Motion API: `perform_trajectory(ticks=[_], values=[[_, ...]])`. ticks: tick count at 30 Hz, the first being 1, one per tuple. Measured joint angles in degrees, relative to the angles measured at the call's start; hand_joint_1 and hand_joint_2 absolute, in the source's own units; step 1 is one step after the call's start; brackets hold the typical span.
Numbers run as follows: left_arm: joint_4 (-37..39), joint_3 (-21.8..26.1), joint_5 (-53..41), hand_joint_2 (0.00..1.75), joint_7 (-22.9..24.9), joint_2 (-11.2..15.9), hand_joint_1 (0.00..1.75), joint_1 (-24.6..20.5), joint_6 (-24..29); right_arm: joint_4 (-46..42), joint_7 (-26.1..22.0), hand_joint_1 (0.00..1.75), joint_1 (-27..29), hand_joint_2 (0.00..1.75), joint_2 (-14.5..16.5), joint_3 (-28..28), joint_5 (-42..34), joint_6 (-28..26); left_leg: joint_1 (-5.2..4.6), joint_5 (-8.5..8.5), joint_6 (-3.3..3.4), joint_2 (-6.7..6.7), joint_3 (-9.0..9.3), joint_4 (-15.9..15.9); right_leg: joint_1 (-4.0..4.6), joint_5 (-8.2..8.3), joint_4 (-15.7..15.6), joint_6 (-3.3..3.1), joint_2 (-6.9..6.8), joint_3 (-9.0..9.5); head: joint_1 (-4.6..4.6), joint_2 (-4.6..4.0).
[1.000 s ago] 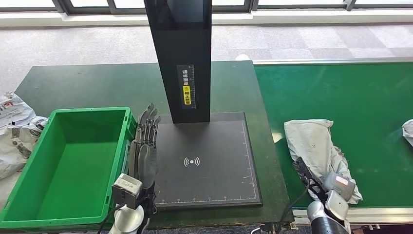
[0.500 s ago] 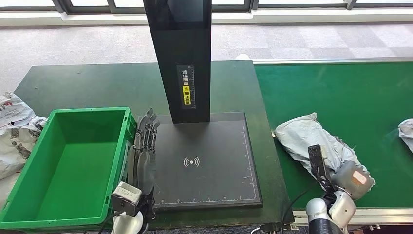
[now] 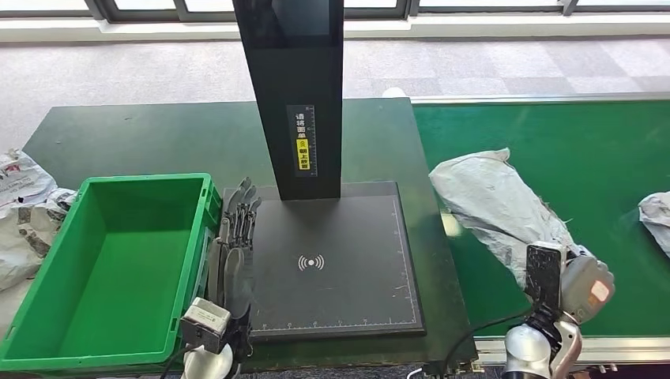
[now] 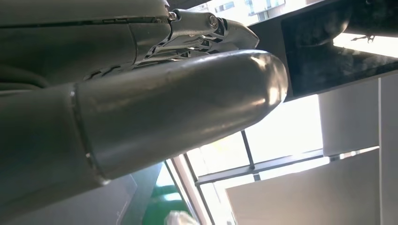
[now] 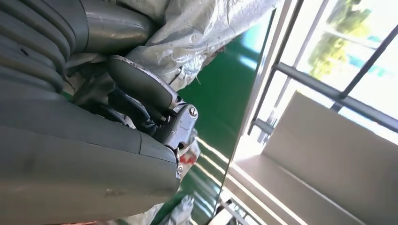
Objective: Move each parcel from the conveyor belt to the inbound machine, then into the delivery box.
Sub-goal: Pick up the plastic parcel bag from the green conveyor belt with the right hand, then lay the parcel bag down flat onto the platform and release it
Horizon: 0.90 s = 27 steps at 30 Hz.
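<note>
A crumpled grey parcel (image 3: 496, 202) is lifted off the green conveyor belt (image 3: 569, 150), its far end hanging near the belt's left edge. My right hand (image 3: 570, 286) grips the parcel's near end; in the right wrist view the fingers (image 5: 141, 84) press into the grey parcel (image 5: 202, 33). The inbound machine's black plate (image 3: 332, 260) with its tall dark post (image 3: 294, 87) stands left of the belt. The green delivery box (image 3: 111, 260) sits empty at the left. My left hand (image 3: 235, 237) rests with fingers straight between the box and the plate, holding nothing.
A second grey parcel (image 3: 656, 213) lies at the belt's right edge. Several loose parcels (image 3: 24, 213) are heaped on the table left of the box. The dark green table (image 3: 158, 142) extends behind the box and machine.
My right hand has lifted the parcel off the belt and swung it up and to the left, toward the machine plate. The left hand has stayed put.
</note>
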Motion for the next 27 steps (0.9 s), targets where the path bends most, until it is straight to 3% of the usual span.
perform_trajectory(ticks=[5, 9, 18, 23, 27], values=[[1.66, 0.0, 1.04, 0.0, -1.95, 0.1, 0.0, -0.48, -1.93, -3.15, -6.38, 1.75, 3.01, 1.75, 0.26, 1.53, -9.36, 8.55, 0.0, -0.03, 0.03, 0.0, -0.02, 0.0, 0.0, -0.01, 0.0, 0.0, -0.01, -0.01, 0.0, 0.0], [3.85, 0.0, 2.13, 0.0, -2.87, 0.14, 0.0, -2.19, -3.14, -6.85, -9.67, 1.75, 5.91, 1.75, 1.08, 6.69, -11.75, 18.17, 0.02, -0.04, 0.02, 0.04, -0.02, 0.0, 0.02, -0.01, 0.01, 0.0, 0.01, -0.02, 0.0, 0.0], [6.34, 0.0, 2.48, 0.0, -2.57, 0.14, 0.0, -4.94, -3.94, -8.84, -7.99, 1.75, 8.11, 1.75, 1.26, 27.0, -16.3, 33.52, 0.08, 0.0, -0.02, 0.04, -0.01, -0.01, 0.06, -0.01, 0.04, -0.01, 0.04, -0.04, 0.0, 0.0], [7.24, 0.0, 3.24, 0.0, -1.72, 0.14, 0.0, -6.86, -4.29, -8.76, -7.56, 1.75, 8.21, 1.75, 0.19, 32.67, -20.24, 39.0, 0.06, -0.01, -0.02, 0.04, -0.01, -0.01, 0.03, -0.01, 0.03, -0.01, 0.06, -0.03, 0.0, 0.0], [8.21, 0.0, 3.44, 0.0, -1.74, 0.14, 0.0, -7.81, -4.42, -8.41, -7.34, 1.75, 8.3, 1.75, -0.37, 34.97, -21.02, 40.15, 0.05, -0.01, -0.02, 0.04, -0.02, 0.0, 0.03, -0.01, 0.03, -0.01, 0.06, -0.04, 0.0, 0.0]])
